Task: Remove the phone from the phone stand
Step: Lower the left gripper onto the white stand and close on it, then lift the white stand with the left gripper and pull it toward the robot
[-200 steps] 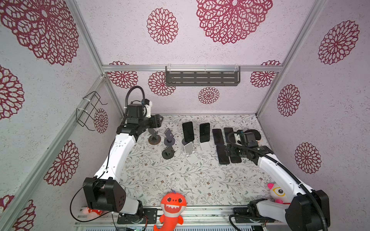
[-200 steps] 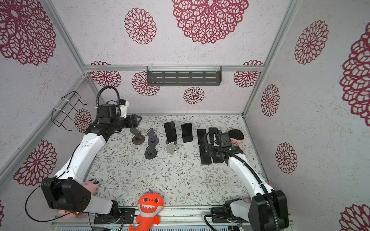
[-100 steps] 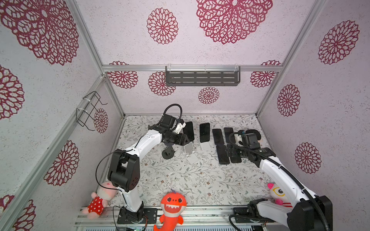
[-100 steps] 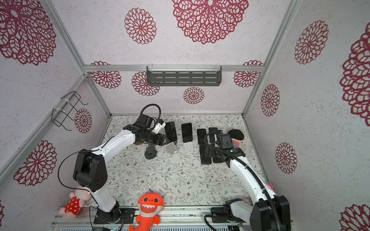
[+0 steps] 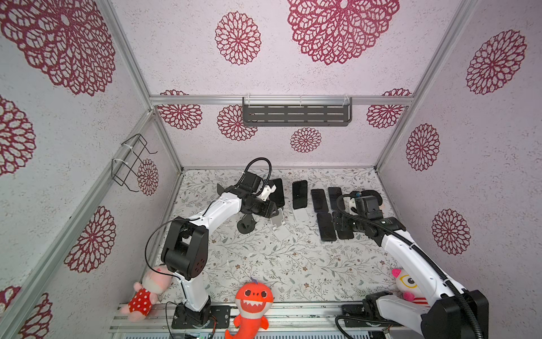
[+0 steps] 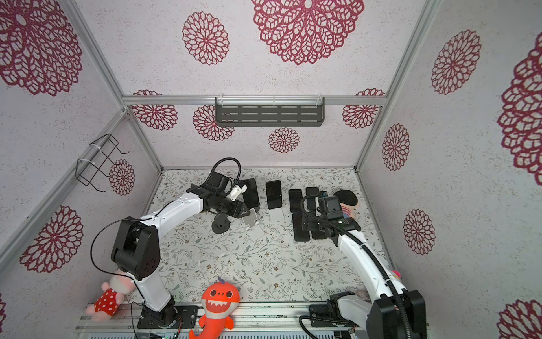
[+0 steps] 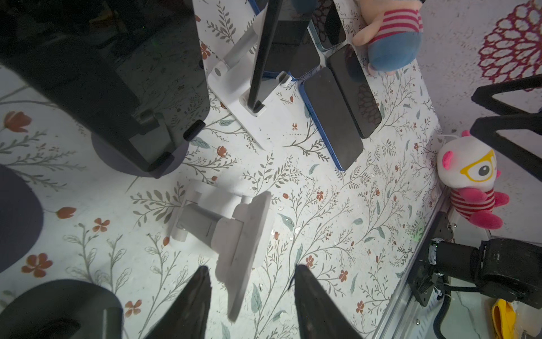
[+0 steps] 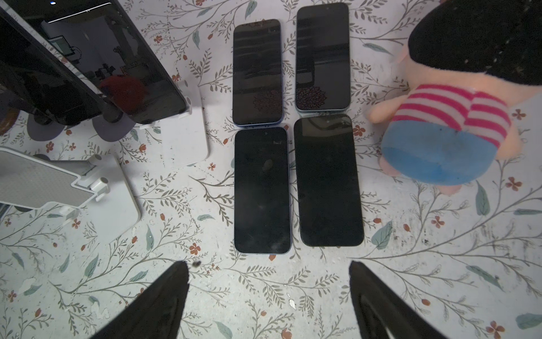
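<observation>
Your left claw is released, with the white phone stand between its tips at bottom center. Your right claw is released too, low in frame under four flat phones.

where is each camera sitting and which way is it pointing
Both top views: high above the arms' bases, looking down toward the back wall over the table; both arms show, with left gripper and right gripper.
Left wrist: on the left arm, looking along its open fingers at the empty white stand; the right gripper's fingers show too.
Right wrist: on the right arm, looking down past its open fingers at four flat phones.
Shared: every view shows the stand and those phones.
</observation>
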Available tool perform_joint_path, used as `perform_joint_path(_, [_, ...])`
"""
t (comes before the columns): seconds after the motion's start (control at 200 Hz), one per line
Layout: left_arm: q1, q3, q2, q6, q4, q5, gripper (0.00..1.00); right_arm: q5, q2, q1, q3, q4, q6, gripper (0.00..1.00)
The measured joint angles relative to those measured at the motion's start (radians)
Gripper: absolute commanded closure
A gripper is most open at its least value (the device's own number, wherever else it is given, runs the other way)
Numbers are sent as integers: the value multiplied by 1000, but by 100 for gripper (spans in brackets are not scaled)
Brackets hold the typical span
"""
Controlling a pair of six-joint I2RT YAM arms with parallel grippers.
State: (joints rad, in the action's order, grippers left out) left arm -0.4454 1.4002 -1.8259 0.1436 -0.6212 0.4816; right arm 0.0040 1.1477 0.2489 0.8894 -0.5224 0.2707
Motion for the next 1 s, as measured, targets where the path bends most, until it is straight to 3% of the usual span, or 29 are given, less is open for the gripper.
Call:
perform_joint_path(0.06, [-4, -3, -9, 0, 0, 0, 56, 0, 0, 0, 0, 0, 0, 11])
perform_joint_path(0.235, [-9, -3, -17, 3, -3, -6, 78, 1, -3, 0, 0, 0, 0, 11])
perform_joint_path(0.625, [-18, -4, 23, 22, -22, -19, 99, 3, -11, 0, 0, -3, 0, 12])
perform_joint_path(0.861, [4, -27, 295, 106, -83, -97, 100, 4, -11, 0, 0, -6, -1, 12])
perform_joint_path(1.001, [125, -29, 496, 154, -157, -143, 100, 3, -11, -1, 0, -6, -5, 12])
